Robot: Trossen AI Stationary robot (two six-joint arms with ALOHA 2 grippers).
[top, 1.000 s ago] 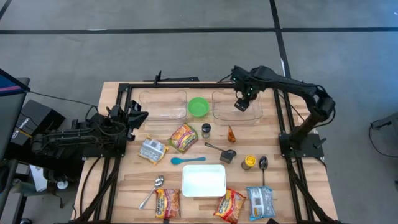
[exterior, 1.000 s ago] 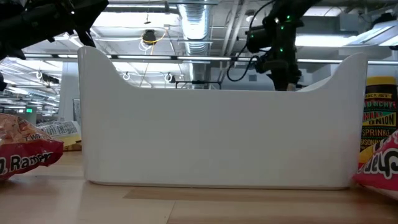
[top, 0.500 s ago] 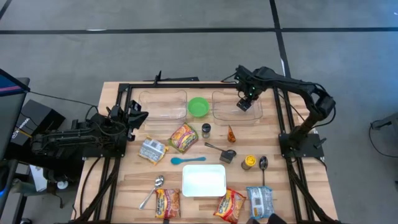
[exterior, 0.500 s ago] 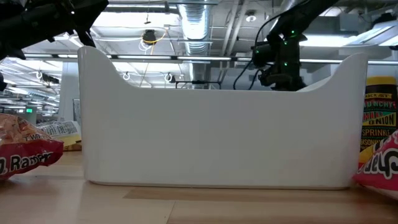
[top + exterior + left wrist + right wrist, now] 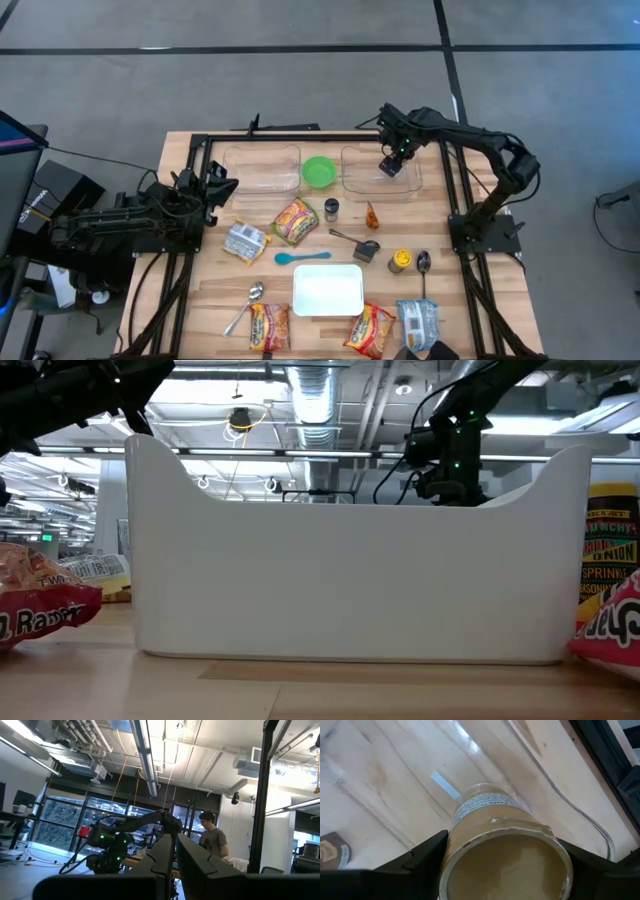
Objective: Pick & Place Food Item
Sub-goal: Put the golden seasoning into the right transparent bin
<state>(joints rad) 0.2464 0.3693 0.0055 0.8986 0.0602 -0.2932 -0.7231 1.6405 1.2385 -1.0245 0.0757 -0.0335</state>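
Observation:
My right gripper [image 5: 390, 166] is at the table's far right, over the right clear container [image 5: 410, 185], and is shut on a jar [image 5: 490, 815] with a pale label and a tan end. In the high view the gripper hides the jar. In the low view the gripper [image 5: 447, 470] shows behind the white tray's wall. My left gripper [image 5: 225, 188] waits at the table's left edge, shut and empty, with its fingers [image 5: 165, 857] pointing out and slanted upward over the table. My right gripper pinches the jar between its two fingers [image 5: 422, 855], one on each side of the jar's wall near its tan end [image 5: 507, 865]. The fingers come from above, pointing down and slightly slanted. The jar's other end points down at the clear container's floor; whether it touches, I cannot tell.
A second clear container [image 5: 262, 168] and a green bowl [image 5: 319, 171] stand at the far side. A white tray [image 5: 328, 289] is near the front. Ramen packets [image 5: 295, 220], a small dark jar [image 5: 331, 209], spoons [image 5: 301, 257] and a yellow tin [image 5: 399, 261] lie mid-table.
My right gripper has gone a little toward the table's right edge and down into the right clear container, still shut on the jar. For the last half second it has hardly moved.

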